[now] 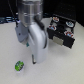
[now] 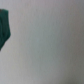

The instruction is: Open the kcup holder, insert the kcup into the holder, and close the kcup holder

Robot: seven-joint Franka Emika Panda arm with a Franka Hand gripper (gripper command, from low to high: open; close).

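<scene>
The kcup [image 1: 19, 65] is a small bright green pod on the white table, toward the exterior view's lower left. The gripper [image 1: 33, 61] hangs from the grey arm just to the exterior view's right of the pod, low over the table and apart from it. Its fingers are blurred, so I cannot tell whether they are open or shut. The kcup holder [image 1: 61, 30] is a black box at the exterior view's upper right, with pale-topped and reddish-topped pods on top. The wrist view is blurred and shows a dark green shape [image 2: 4, 27] at one edge over pale table.
The white table [image 1: 60, 65] spreads around the arm. The thick grey arm [image 1: 31, 20] stands between the pod and the holder. A dark background lies beyond the table's far edge.
</scene>
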